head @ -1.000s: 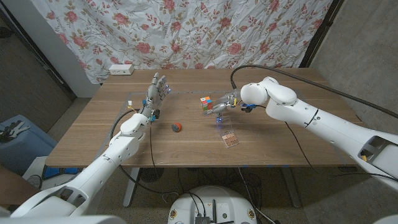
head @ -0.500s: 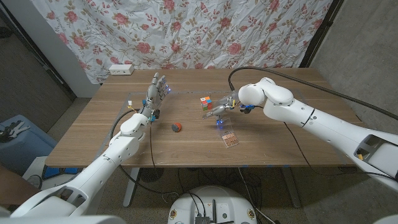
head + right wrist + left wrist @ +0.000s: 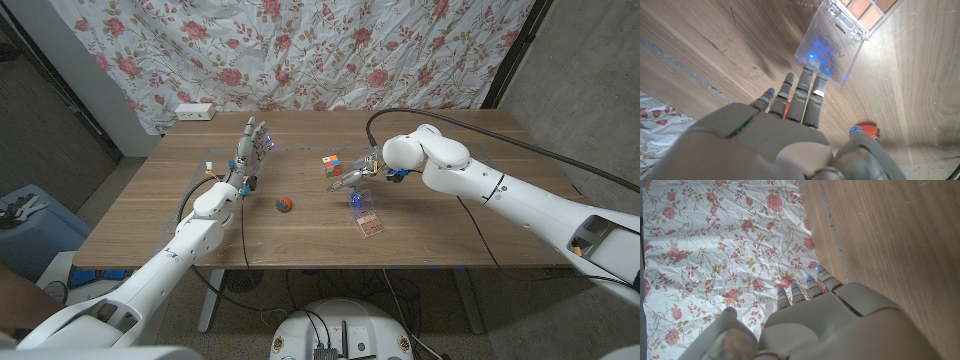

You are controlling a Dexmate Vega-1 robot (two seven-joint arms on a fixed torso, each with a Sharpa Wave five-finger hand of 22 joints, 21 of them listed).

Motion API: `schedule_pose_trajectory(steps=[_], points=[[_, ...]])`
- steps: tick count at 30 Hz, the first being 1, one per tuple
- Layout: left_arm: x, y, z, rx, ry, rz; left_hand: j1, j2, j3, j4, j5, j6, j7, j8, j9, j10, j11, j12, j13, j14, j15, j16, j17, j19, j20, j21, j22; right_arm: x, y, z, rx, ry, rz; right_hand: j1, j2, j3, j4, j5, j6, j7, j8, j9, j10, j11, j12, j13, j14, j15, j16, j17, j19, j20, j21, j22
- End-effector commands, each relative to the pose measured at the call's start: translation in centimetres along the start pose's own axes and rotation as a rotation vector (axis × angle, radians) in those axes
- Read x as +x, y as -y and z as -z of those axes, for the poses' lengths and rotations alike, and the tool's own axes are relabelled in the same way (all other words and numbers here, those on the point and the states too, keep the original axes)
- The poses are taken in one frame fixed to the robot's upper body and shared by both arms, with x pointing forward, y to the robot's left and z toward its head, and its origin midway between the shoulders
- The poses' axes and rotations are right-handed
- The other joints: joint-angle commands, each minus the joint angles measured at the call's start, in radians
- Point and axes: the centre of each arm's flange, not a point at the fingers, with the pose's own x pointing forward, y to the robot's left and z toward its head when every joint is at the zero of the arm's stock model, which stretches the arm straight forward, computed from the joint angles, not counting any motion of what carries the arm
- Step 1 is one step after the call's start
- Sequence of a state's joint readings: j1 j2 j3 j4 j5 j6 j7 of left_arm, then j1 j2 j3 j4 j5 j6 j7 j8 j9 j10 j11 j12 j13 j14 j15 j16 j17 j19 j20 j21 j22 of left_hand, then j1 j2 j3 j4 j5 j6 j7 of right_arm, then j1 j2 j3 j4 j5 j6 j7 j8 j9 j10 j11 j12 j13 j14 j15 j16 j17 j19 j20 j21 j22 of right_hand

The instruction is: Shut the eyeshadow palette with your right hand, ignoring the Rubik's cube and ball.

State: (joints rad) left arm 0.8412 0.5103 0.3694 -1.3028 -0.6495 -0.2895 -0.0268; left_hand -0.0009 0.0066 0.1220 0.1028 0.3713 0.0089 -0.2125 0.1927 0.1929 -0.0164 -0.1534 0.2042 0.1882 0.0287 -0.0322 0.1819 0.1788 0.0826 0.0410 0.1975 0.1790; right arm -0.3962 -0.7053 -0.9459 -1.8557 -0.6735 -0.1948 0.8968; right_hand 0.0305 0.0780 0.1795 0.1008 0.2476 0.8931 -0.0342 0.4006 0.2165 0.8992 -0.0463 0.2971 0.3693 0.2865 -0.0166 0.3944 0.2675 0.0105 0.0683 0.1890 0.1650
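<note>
The eyeshadow palette point(image 3: 369, 226) lies open near the table's front edge, its pink pans point(image 3: 872, 10) facing up. Its clear lid point(image 3: 830, 50) is folded out toward my right hand point(image 3: 356, 176). That hand holds nothing; its fingers are stretched out and their tips point(image 3: 818, 95) reach the lid's free edge. My right hand point(image 3: 790, 130) is seen from behind in the right wrist view. My left hand point(image 3: 250, 150) stands upright at the left with fingers apart and holds nothing; its back point(image 3: 830, 325) shows before the floral cloth.
A Rubik's cube point(image 3: 331, 165) sits just left of my right hand. A small red-and-blue ball point(image 3: 284, 205) lies mid-table, also seen as the ball point(image 3: 867, 132). A white power strip point(image 3: 194, 111) lies at the far left edge, a floral cloth point(image 3: 300, 50) behind the table.
My right hand has eased a little left and down toward the palette's lid. The left hand, cube and ball have stayed put.
</note>
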Motion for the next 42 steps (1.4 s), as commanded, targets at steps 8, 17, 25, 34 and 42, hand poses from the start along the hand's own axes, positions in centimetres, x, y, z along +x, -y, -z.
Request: schedule_pose_trajectory(steps=[8, 17, 25, 34, 42], points=[[0.0, 0.0, 0.0, 0.000, -0.001, 0.000, 0.006, 0.008, 0.010, -0.002, 0.004, -0.002, -0.007, 0.005, 0.004, 0.001, -0.007, 0.005, 0.004, 0.004, -0.025, 0.006, 0.005, 0.008, 0.001, 0.004, 0.004, -0.1, 0.2, 0.2, -0.022, -0.015, -0.024, -0.007, 0.015, -0.002, 0.006, -0.002, 0.027, 0.002, 0.024, 0.013, 0.040, -0.001, 0.017, 0.015, 0.033, -0.008, 0.018, 0.007, -0.005, 0.010, -0.001, 0.004], [0.0, 0.0, 0.0, 0.000, -0.001, 0.002, 0.006, 0.008, 0.010, -0.002, 0.004, -0.002, -0.007, 0.005, 0.004, 0.001, -0.008, 0.005, 0.004, 0.004, -0.024, 0.006, 0.005, 0.008, 0.001, 0.004, 0.004, -0.5, 0.5, 0.0, -0.027, -0.021, -0.025, -0.006, 0.014, -0.004, 0.007, -0.001, 0.043, 0.000, 0.037, 0.020, 0.059, -0.006, 0.026, 0.024, 0.039, -0.013, 0.022, 0.010, -0.005, 0.010, -0.001, 0.004], [0.0, 0.0, 0.0, 0.000, -0.001, 0.000, 0.006, 0.008, 0.010, -0.002, 0.004, -0.002, -0.007, 0.005, 0.004, 0.001, -0.006, 0.005, 0.004, 0.005, -0.023, 0.006, 0.005, 0.007, 0.001, 0.004, 0.004, -0.9, 0.6, 0.2, -0.025, -0.029, -0.017, -0.007, 0.013, -0.007, 0.008, 0.000, 0.056, 0.001, 0.044, 0.019, 0.073, -0.004, 0.032, 0.031, 0.049, -0.016, 0.028, 0.012, -0.002, 0.010, 0.000, 0.004], [0.0, 0.0, 0.0, 0.000, -0.001, 0.000, 0.006, 0.008, 0.010, -0.002, 0.004, -0.002, -0.007, 0.005, 0.004, 0.001, -0.009, 0.005, 0.004, 0.005, -0.023, 0.006, 0.005, 0.008, 0.001, 0.005, 0.004, -1.2, 0.9, 0.1, -0.027, -0.028, -0.003, -0.007, 0.010, -0.009, 0.009, 0.001, 0.057, 0.000, 0.045, 0.016, 0.076, -0.004, 0.033, 0.037, 0.051, -0.017, 0.030, 0.014, -0.001, 0.012, 0.000, 0.004], [0.0, 0.0, 0.0, 0.000, -0.001, 0.002, 0.006, 0.008, 0.010, -0.002, 0.004, -0.002, -0.007, 0.005, 0.004, 0.001, -0.008, 0.005, 0.004, 0.004, -0.024, 0.006, 0.005, 0.008, 0.001, 0.004, 0.004, -1.5, 1.1, 0.1, -0.024, -0.026, 0.001, -0.006, 0.010, -0.010, 0.009, 0.002, 0.061, 0.001, 0.047, 0.013, 0.079, -0.006, 0.035, 0.042, 0.056, -0.020, 0.032, 0.015, 0.005, 0.011, 0.002, 0.004]])
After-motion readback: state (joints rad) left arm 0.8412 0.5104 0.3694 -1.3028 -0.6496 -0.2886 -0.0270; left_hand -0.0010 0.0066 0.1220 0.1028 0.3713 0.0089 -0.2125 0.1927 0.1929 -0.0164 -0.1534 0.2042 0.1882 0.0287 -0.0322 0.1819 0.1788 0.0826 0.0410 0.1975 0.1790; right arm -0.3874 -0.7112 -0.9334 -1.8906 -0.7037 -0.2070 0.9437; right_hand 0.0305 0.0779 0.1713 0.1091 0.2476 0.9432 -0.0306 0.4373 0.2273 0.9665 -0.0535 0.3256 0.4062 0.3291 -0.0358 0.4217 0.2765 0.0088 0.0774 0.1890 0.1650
